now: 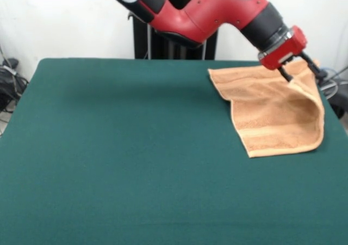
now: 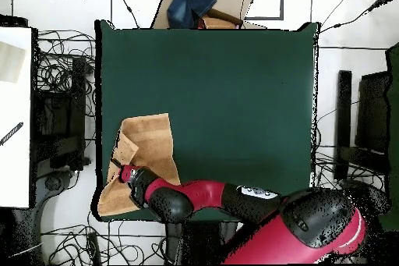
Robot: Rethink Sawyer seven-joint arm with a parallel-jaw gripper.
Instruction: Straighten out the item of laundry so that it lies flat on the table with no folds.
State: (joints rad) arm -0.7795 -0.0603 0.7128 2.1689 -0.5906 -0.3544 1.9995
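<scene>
The orange-tan towel [image 1: 272, 114] lies at the table's far right corner in the front view, with a woven band near its front end. Its right side is lifted and curls over in a fold under my gripper [image 1: 300, 73]. The gripper is open at the towel's raised far edge, a hand's width above the green table [image 1: 119, 147]. In the overhead view the towel [image 2: 148, 142] sits at the table's lower left, one corner folded over beside the gripper [image 2: 123, 174], and its lower part reaches the table [image 2: 234, 91] edge.
The red arm [image 1: 217, 11] comes in over the table's far edge. In the overhead view a cardboard box with blue cloth [image 2: 201, 4] stands beyond the far edge. Cables [image 2: 62, 68] and a white surface [image 2: 14, 115] lie at the left.
</scene>
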